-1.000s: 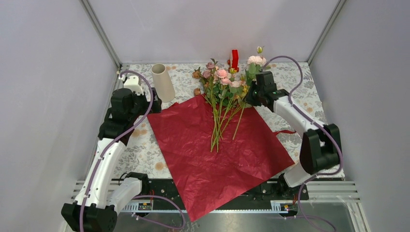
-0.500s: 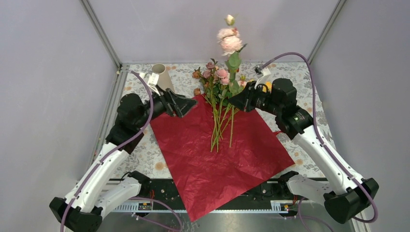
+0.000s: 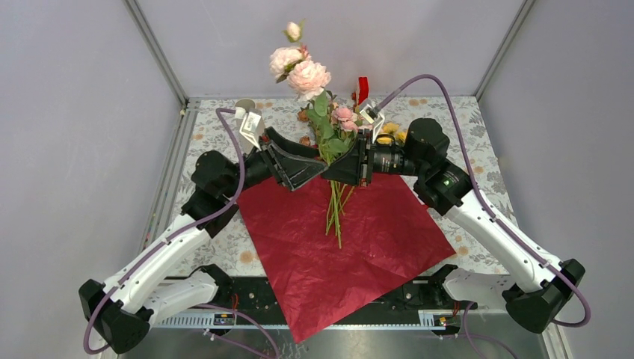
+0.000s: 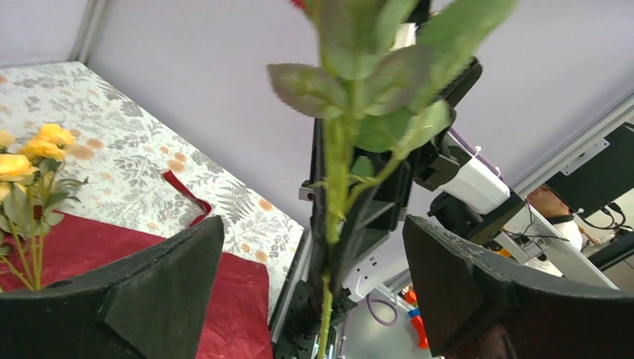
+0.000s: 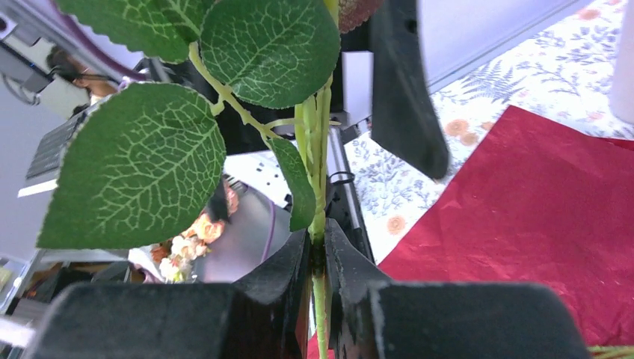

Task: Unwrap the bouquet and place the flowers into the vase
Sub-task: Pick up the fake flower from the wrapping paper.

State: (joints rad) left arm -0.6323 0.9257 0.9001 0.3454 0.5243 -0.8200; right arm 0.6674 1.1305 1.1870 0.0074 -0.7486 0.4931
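The unwrapping looks done. The dark red wrapping paper [image 3: 351,247] lies opened flat on the bench [image 3: 478,142], its nearest corner hanging over the front edge, and nothing is bound round the flowers.

On the middle of the sheet, the loose stems [image 3: 335,213] lie in a fan, cut ends toward the arms. Their pink and yellow heads reach past the far edge of the paper onto the patterned cloth.

Above them, one flower [image 3: 308,75] is lifted clear and stands roughly upright. The right jaws are clenched on its green stem [image 5: 319,187] below the leaves, and the pink blooms are high over the bench. The left jaws are released and spread wide on either side of that same stem [image 4: 336,164], without touching it as far as the left wrist view shows. It reads as a handover being set up, though I cannot be sure of that.

Farther back on the left, the vase [image 3: 243,105] shows only its cream rim behind the left arm [image 3: 224,168], so I cannot tell whether anything is in it. No stem rises from that spot.

By my judgement, what is left is most of the placing. This first flower is not yet in the vase, and the whole bunch on the paper waits to follow.
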